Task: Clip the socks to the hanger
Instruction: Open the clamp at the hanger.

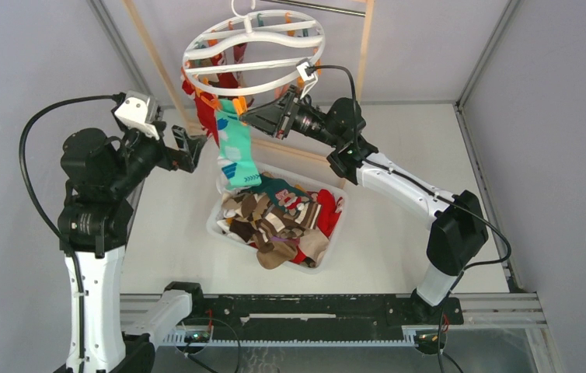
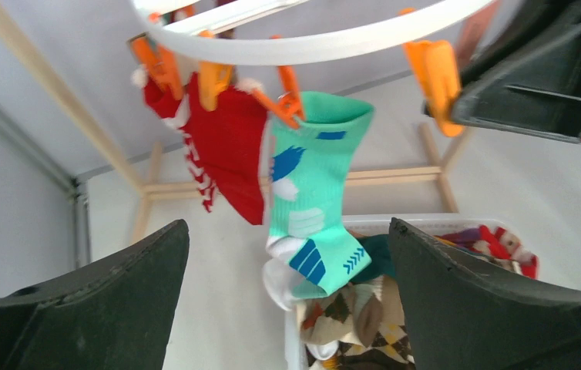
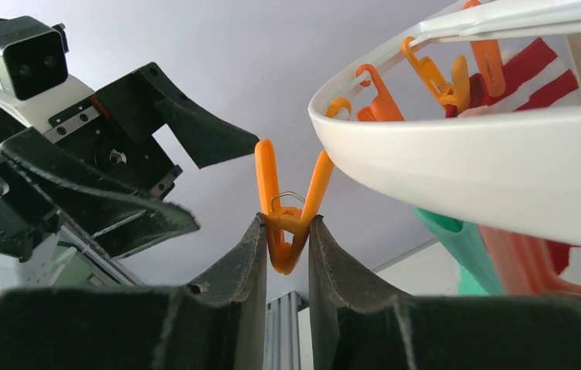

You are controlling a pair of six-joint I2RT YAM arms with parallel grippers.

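The white ring hanger [image 1: 255,78] hangs at the top centre. A red sock [image 1: 211,116] and a mint-teal sock [image 1: 237,151] hang from its orange pegs; both show in the left wrist view, red [image 2: 230,150] and mint-teal [image 2: 314,193]. More socks [image 1: 278,221] fill the tub. My left gripper [image 1: 193,149] is open and empty, left of the hanging socks. My right gripper [image 3: 284,227] is shut on an orange peg [image 3: 287,208] under the hanger's rim [image 3: 465,173]; in the top view the gripper [image 1: 249,115] sits just right of the mint-teal sock.
The translucent white tub [image 1: 220,225] stands below the hanger. A pale wooden pole frame [image 1: 364,50] holds the hanger, with its base bars [image 2: 395,176] on the table behind the tub. Grey walls close in on both sides.
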